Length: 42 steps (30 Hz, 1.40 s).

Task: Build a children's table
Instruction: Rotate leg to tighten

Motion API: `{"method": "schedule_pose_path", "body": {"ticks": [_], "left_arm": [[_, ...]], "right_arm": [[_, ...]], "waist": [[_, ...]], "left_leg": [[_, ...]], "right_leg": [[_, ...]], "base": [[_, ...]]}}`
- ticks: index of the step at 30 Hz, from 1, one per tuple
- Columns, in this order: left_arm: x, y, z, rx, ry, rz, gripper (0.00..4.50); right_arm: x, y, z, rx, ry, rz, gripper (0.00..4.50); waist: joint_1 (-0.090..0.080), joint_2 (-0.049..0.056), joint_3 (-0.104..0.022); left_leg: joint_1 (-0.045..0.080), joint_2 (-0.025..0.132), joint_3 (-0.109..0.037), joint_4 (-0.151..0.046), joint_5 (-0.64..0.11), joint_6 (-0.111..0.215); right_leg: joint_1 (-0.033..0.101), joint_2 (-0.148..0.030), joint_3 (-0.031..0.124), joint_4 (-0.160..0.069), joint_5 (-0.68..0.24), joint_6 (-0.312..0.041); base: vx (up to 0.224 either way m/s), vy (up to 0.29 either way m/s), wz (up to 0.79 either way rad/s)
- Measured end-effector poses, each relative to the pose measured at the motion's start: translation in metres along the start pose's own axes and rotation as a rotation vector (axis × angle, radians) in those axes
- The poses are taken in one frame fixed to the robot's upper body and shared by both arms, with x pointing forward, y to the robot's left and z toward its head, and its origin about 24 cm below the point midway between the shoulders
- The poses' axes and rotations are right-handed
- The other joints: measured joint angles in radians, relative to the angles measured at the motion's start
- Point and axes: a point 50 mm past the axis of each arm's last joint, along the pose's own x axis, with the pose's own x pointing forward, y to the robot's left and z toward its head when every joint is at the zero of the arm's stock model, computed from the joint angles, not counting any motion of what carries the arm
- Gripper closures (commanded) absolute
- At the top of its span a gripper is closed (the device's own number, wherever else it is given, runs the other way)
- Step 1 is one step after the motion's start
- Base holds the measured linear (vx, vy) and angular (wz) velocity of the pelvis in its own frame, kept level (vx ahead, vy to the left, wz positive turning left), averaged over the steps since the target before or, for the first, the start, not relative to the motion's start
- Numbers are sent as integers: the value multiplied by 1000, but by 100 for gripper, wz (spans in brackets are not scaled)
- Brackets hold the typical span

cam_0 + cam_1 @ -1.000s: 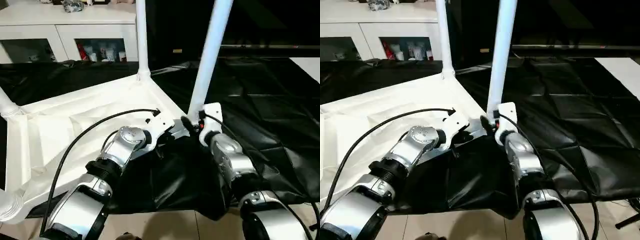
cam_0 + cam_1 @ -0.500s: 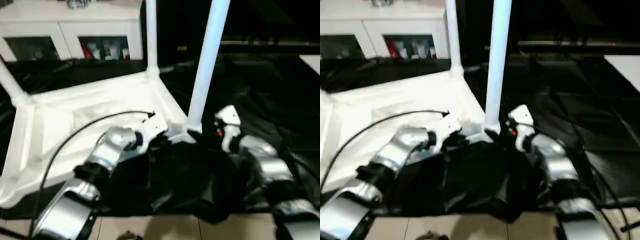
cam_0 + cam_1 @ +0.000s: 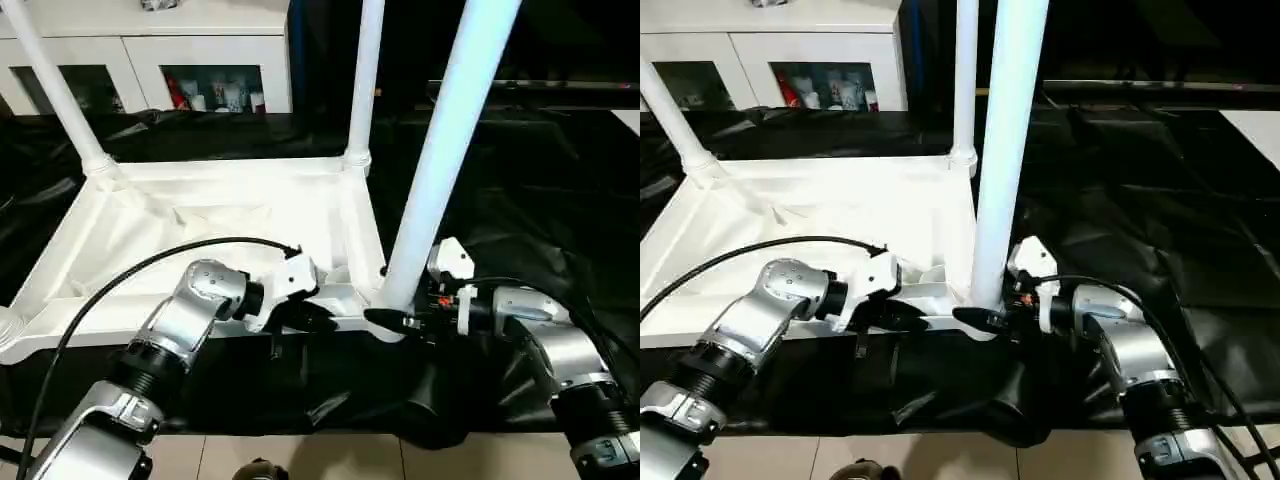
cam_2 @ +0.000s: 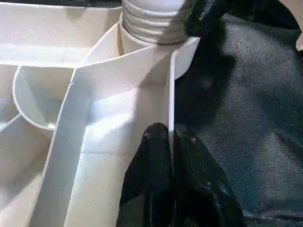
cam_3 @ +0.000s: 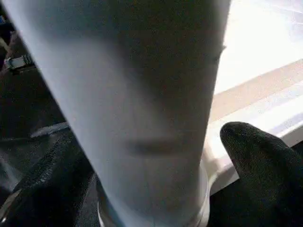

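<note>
The white tabletop (image 3: 220, 215) lies underside up on the black-draped table. Three white legs stand upright in its corner sockets: the far left leg (image 3: 55, 85), the far right leg (image 3: 365, 80) and the near right leg (image 3: 450, 150). My left gripper (image 4: 170, 137) is shut on the thin front rim wall just left of the near right socket. Reaching in from the right, my right gripper (image 3: 390, 314) is open, with one black finger (image 5: 260, 156) on each side of the near right leg's base (image 5: 151, 142). A gap shows between leg and finger.
A white cabinet (image 3: 150, 60) with glass doors stands behind the table. Black cloth (image 3: 560, 200) covers the table to the right and hangs over its front edge. Pale floor (image 3: 300, 455) shows below. A black cable (image 3: 150, 265) arcs over my left forearm.
The tabletop has turned and shifted right, so more of the far left leg shows. My right gripper opened wider, drew off to the right, then came back low around the near right leg's base. The left gripper stays on the rim.
</note>
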Motion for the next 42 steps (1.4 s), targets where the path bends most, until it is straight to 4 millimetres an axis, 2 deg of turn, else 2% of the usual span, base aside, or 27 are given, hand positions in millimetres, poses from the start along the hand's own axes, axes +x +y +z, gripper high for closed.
{"method": "schedule_pose_path", "body": {"ticks": [7,19,21,26,31,35,39,42], "left_arm": [[0,0,0,0,-1,-4,450],[0,-1,1,-12,2,-1,450],[0,-1,0,-12,2,1,450],[0,-2,0,-13,2,9,450],[1,-1,0,-14,1,22,450],[4,1,1,-12,-1,68,450],[20,21,9,-35,7,240,450],[34,28,15,-54,10,310,450]], "right_arm": [[-1,0,0,-1,3,-1,10],[3,2,-2,-11,23,27,125],[3,2,-2,-11,23,29,125],[4,3,-3,-14,23,33,166],[4,2,-4,-21,25,20,178],[7,-2,-5,-18,6,-40,180],[22,-23,-9,101,-100,-365,181],[29,-30,-12,156,-124,-547,181]], "waist": [[1,0,0],[0,-1,0],[0,-1,0],[-3,-1,0],[-6,-1,0],[-13,-1,0],[-21,-1,0],[-20,-1,0]], "left_leg": [[0,0,0,0,0,0],[0,0,0,1,0,0],[0,0,0,1,0,0],[0,0,0,2,0,0],[0,0,0,3,0,0],[0,0,0,4,0,0],[1,0,0,4,0,0],[3,-1,0,4,0,0]], "right_leg": [[0,0,0,0,0,0],[0,0,0,0,0,0],[0,0,0,0,0,0],[0,0,0,1,0,0],[0,0,1,1,0,0],[0,0,1,3,1,-1],[0,0,1,3,4,-5],[3,0,1,2,4,-5]], "base": [[0,0,0],[0,0,0],[0,0,0],[0,0,0],[0,0,0],[0,0,0],[0,0,0],[0,0,0]]}}
